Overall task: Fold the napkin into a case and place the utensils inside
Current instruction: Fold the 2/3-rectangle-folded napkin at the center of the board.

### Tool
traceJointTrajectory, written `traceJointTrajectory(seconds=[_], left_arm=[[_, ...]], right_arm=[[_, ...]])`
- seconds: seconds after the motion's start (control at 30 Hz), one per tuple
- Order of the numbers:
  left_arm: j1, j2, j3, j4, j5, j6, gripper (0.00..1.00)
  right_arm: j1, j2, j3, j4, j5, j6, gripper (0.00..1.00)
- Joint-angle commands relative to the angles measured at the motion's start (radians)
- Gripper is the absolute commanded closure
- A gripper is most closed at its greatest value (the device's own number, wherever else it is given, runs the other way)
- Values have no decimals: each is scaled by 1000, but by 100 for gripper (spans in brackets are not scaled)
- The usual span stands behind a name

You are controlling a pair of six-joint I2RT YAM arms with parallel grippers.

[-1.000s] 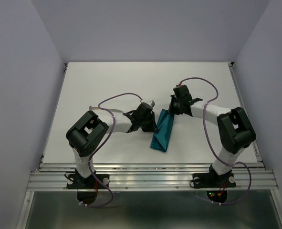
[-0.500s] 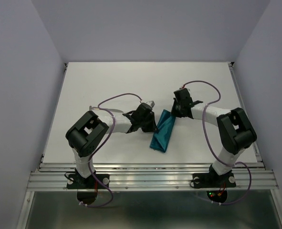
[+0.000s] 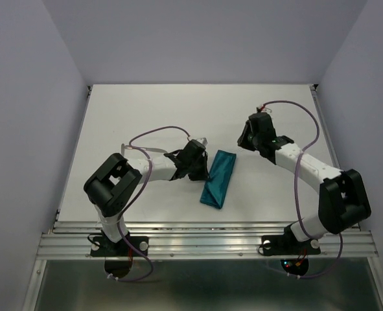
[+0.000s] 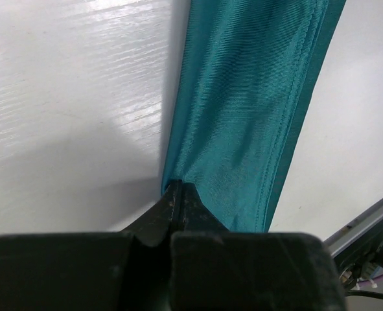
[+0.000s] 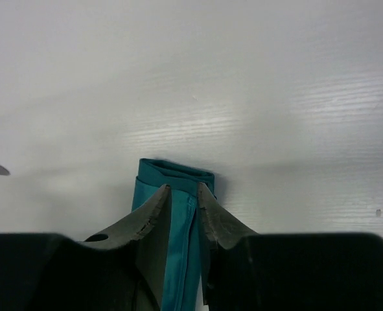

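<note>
The soft, slippery napkin (image 3: 217, 178) (light too) is best pinched at its edge, as by the left hand (image 4: 179, 186); the right hand (image 5: 183, 188) is narrowly open.

a white table (image 3: 146, 110) with a faintly streaked, glossy top stands between plain pale lavender walls (image 3: 204, 39) on three sides. a ribbed metal rail (image 3: 204, 240) runs along its near edge. soft light leaves pale glare on the tabletop.

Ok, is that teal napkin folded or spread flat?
Folded: the shiny teal cloth napkin lies as a narrow long strip on the white table, stacked layers showing at its end.
</note>
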Motion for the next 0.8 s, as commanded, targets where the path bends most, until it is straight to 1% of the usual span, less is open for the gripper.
traceJointTrajectory(seconds=[0.0,0.1,0.17,0.23,0.27,0.33,0.43,0.47,0.6,0.7,0.77], left_arm=[[-4,-72,55,-91,-55,47,100],[-4,-97,69,-125,-74,62,100],[-4,-118,75,-135,-87,76,99],[-4,-135,83,-146,-98,84,97],[-4,-138,96,-164,-116,91,95],[-4,-143,122,-191,-143,100,88],[-4,-140,148,-211,-158,108,80],[-4,-139,164,-218,-160,111,79],[-2,-116,196,-237,-160,125,77],[-2,-108,210,-244,-190,127,76],[-4,-109,211,-243,-193,131,74]], right_arm=[[-42,-82,-65,-13,66,18,72],[-42,-120,-135,-48,37,29,71],[-42,-161,-218,-41,-30,30,70],[-42,-191,-275,-30,-70,37,69],[-17,-218,-300,-26,-88,49,69],[27,-240,-353,-24,-96,64,68],[78,-266,-390,-26,-90,83,70],[95,-264,-396,-26,-84,89,70],[194,-235,-413,10,-90,126,72],[240,-188,-400,40,-92,147,72],[273,-147,-380,62,-93,158,72]])
